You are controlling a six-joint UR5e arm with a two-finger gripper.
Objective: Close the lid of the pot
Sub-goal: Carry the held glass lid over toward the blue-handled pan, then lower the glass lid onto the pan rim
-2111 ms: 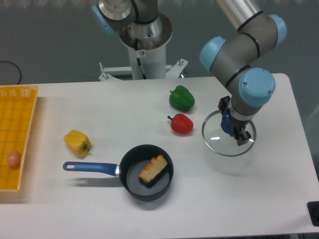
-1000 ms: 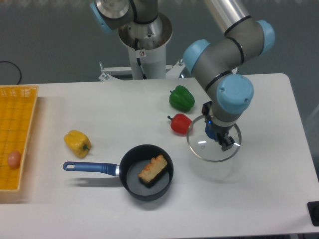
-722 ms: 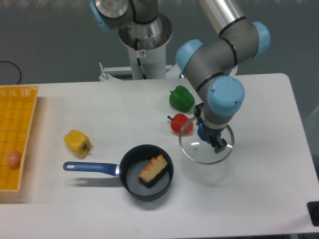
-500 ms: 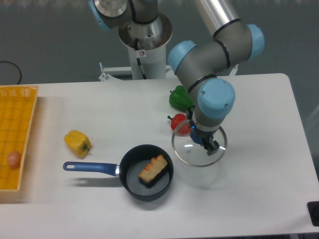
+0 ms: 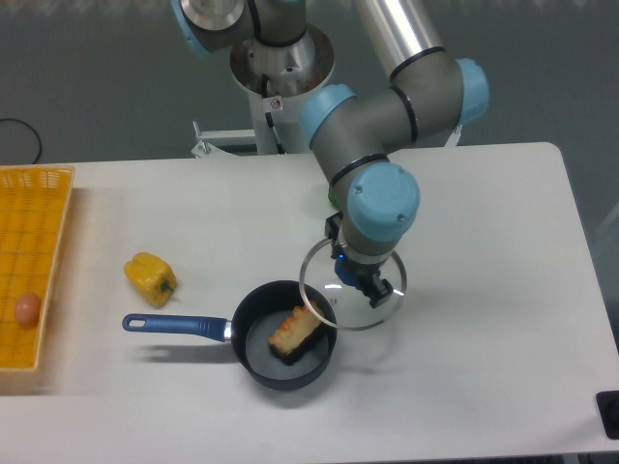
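Observation:
The dark pot [image 5: 261,365] with a long blue handle [image 5: 174,325] sits at the front middle of the white table, open, with a browned piece of food [image 5: 295,329] inside. My gripper [image 5: 354,281] is shut on the blue knob of the glass pot lid [image 5: 324,290] and holds it in the air. The lid hangs just right of the pot, its left edge overlapping the pot's right rim. The knob itself is mostly hidden by the fingers.
A yellow pepper [image 5: 150,276] lies left of the pot. A yellow basket [image 5: 29,261] with an egg [image 5: 27,308] stands at the left edge. The arm hides the red and green peppers behind it. The robot base [image 5: 280,87] is at the back.
My gripper has carried the lid left and toward the front, from the right side of the table to the pot's right rim. The arm now covers the two peppers.

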